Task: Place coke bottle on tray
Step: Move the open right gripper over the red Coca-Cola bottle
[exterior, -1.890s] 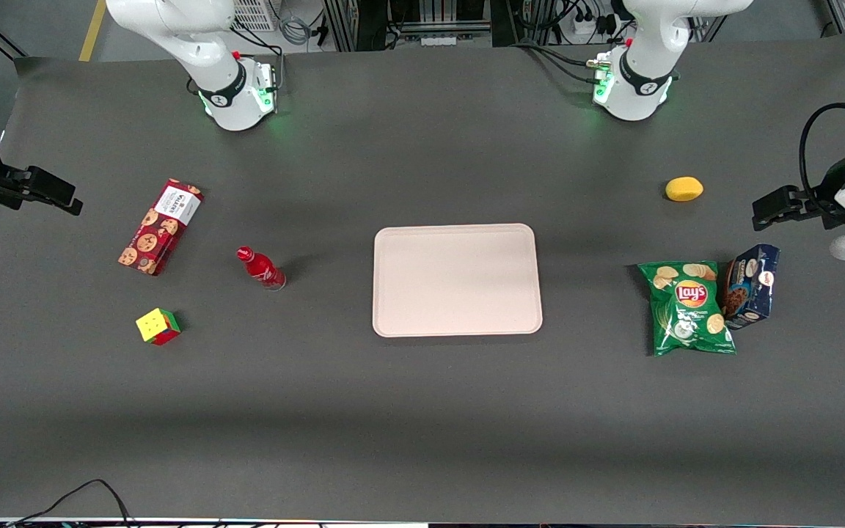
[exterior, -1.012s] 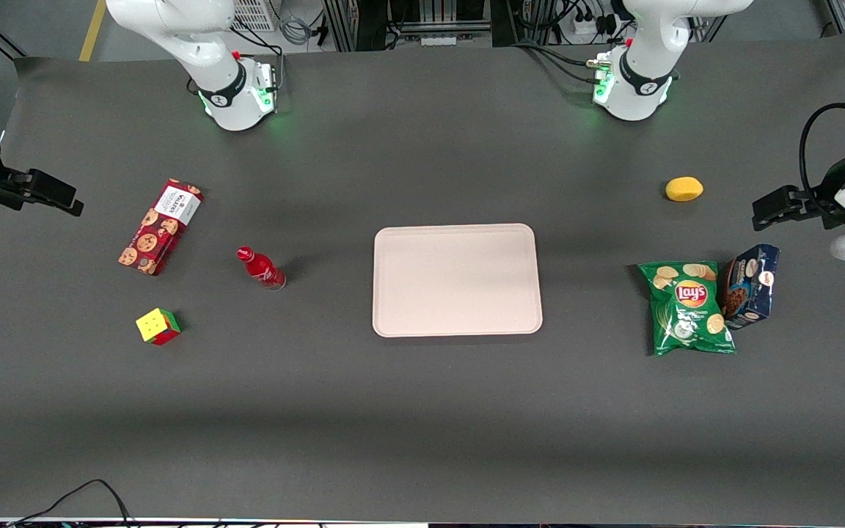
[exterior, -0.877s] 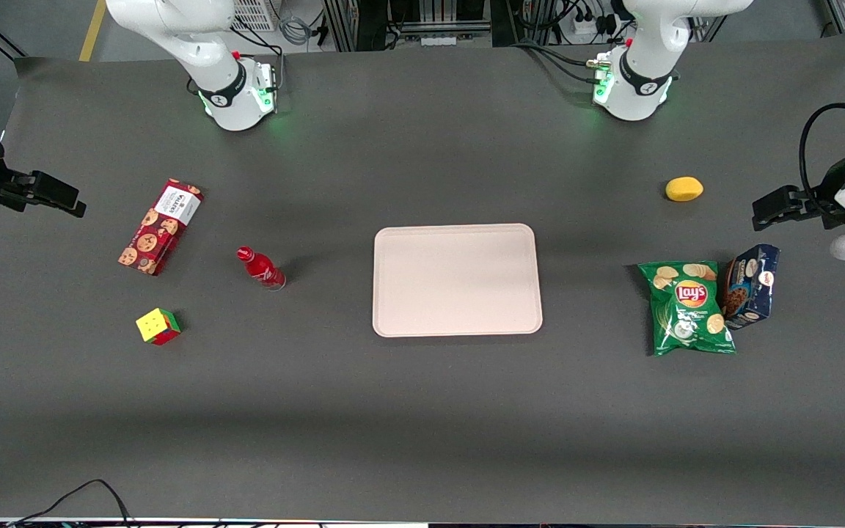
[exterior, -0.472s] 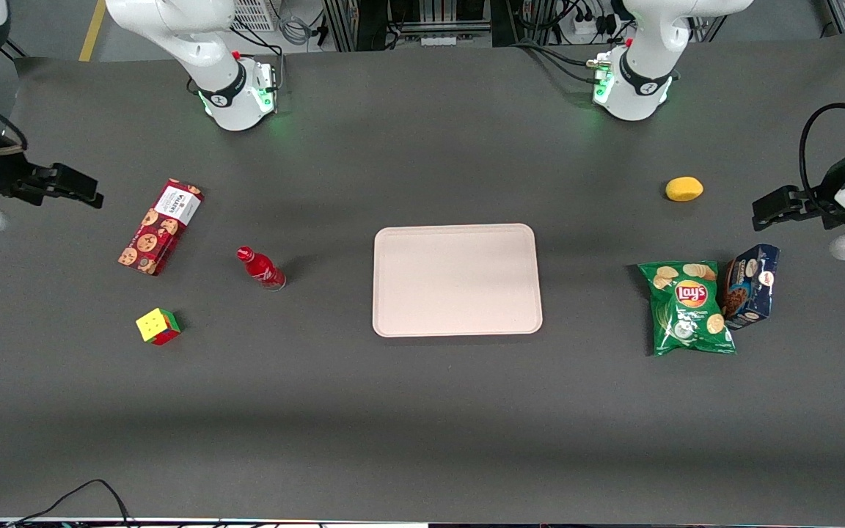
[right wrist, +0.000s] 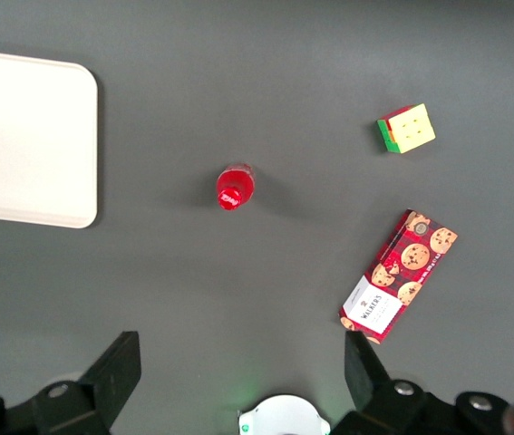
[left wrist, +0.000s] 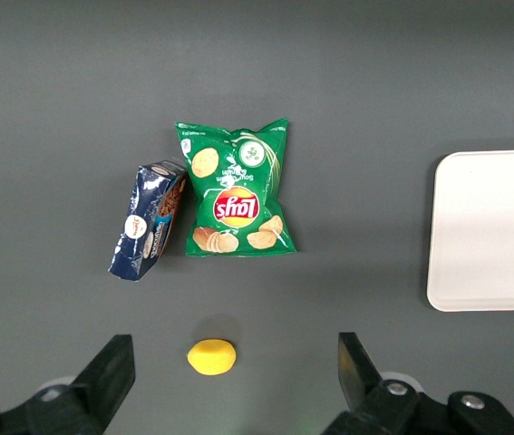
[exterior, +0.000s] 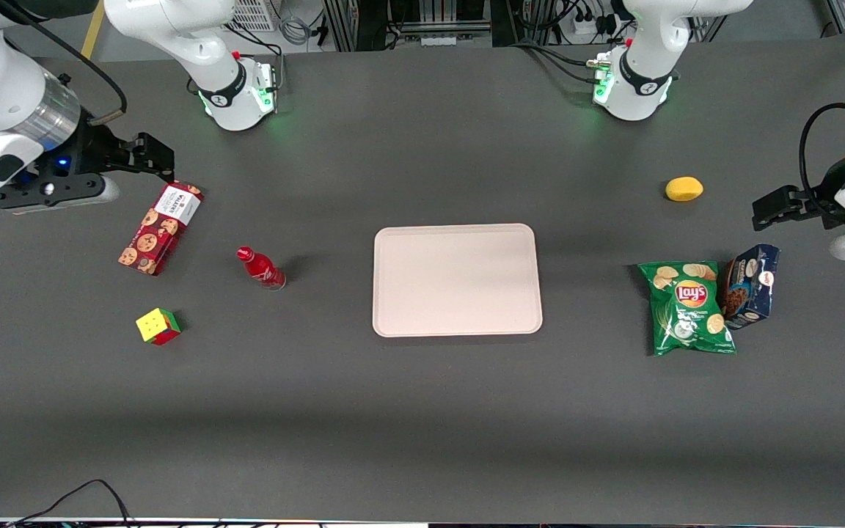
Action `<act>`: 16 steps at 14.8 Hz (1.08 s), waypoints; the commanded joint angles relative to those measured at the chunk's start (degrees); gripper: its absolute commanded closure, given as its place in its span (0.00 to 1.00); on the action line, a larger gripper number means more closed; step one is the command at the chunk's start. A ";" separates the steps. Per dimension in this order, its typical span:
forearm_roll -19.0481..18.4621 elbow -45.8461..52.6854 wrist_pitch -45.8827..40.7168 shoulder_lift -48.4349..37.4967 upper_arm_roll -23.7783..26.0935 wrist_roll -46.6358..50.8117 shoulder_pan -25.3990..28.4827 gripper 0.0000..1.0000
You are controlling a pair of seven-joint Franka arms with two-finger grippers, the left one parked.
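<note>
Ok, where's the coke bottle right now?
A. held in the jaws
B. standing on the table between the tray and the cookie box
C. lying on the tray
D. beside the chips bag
B: the coke bottle stands on the table between the tray and the red cookie box; the gripper, jaws open, hovers farther from the camera, holding nothing.

coke bottle (exterior: 261, 268) stands between cookie box (exterior: 161, 226) and tray (exterior: 457, 279); hand (exterior: 158, 158) above box.
</note>
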 commanded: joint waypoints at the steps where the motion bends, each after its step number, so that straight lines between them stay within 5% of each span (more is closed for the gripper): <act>1: -0.01 -2.78 0.72 0.62 -0.16 -0.60 0.08 0.00; 9: -0.01 -26.42 28.30 0.27 2.39 -0.87 -0.01 0.00; 16: -0.01 -32.15 38.26 3.78 2.83 -1.22 -0.01 0.00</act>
